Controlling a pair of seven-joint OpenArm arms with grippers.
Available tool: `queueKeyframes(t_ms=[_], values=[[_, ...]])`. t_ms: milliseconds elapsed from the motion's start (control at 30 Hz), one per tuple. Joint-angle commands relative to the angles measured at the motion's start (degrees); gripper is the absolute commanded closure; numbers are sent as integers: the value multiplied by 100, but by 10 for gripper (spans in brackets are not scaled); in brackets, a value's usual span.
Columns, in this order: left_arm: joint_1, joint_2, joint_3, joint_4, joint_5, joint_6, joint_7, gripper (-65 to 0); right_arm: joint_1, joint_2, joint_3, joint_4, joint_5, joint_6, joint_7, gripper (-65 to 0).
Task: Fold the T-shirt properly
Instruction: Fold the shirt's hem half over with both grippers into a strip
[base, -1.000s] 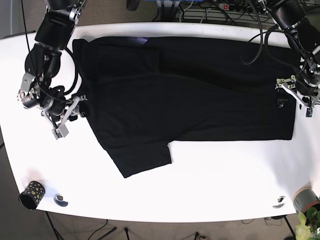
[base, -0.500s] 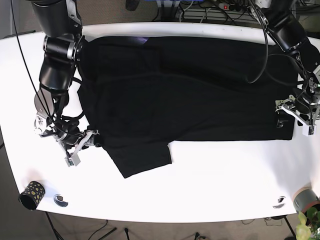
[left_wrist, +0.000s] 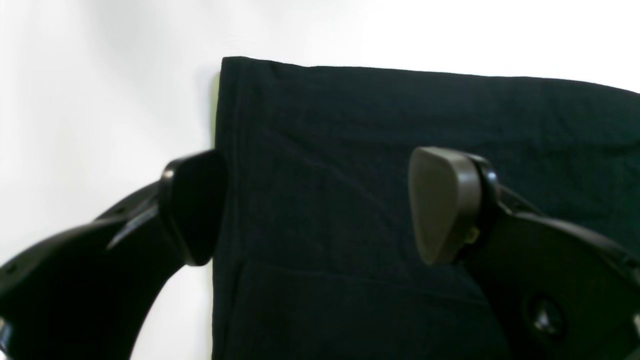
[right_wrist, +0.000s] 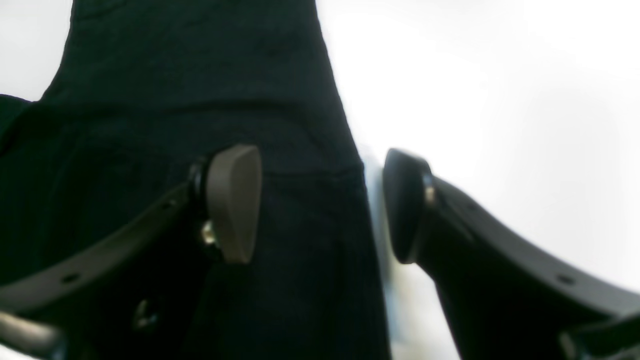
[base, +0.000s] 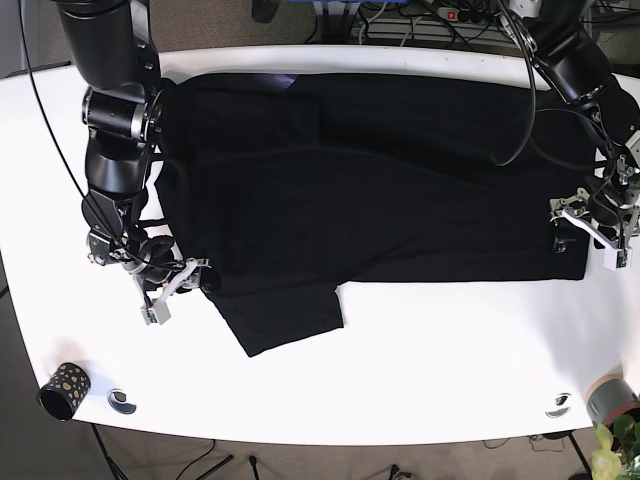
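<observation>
White table (base: 420, 370), black T-shirt (base: 380, 180) spread; both end effectors apart; cables (base: 420, 20) behind.

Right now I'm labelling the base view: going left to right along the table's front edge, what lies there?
Black gold-speckled cup → small black-and-white disc → small silver-and-black disc → grey pot.

Black T-shirt (base: 370, 190) — spread flat, one sleeve sticking out.
</observation>
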Motion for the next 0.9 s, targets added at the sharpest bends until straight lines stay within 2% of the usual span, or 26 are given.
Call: queueKeyframes(t_ms=[0,200,333,433,533,667,867], values=[[-108,-119,-20,75,-78,10,-115,-529,40,-58,-77,54,38,38,54,-373],[-301,-180,-11,-303,-69,150,-203,-529,-31,-129,-95,54,38,38,54,-371],[-582,-391,24,-954,-69,704,-529,-529,-101,-269,-60,54,38,38,71,-358],[-820,-567,33,-1551,-69,1047,-801,-529,-101,-269,-86,54,38,38,80,-284],[-1180,-796,50,-2378,-69,1337,-1100,-529,-101,-269,-95,54,38,38,80,-166],[-1725,-1103,428,-3468,-78,1372,-1443,-529,-101,-278,-95,54,38,38,80,-67],[-2261,-1244,1149,-4558,-95,1293,-1750,-529,-101,-305,-95,63,38,38,80,-59]])
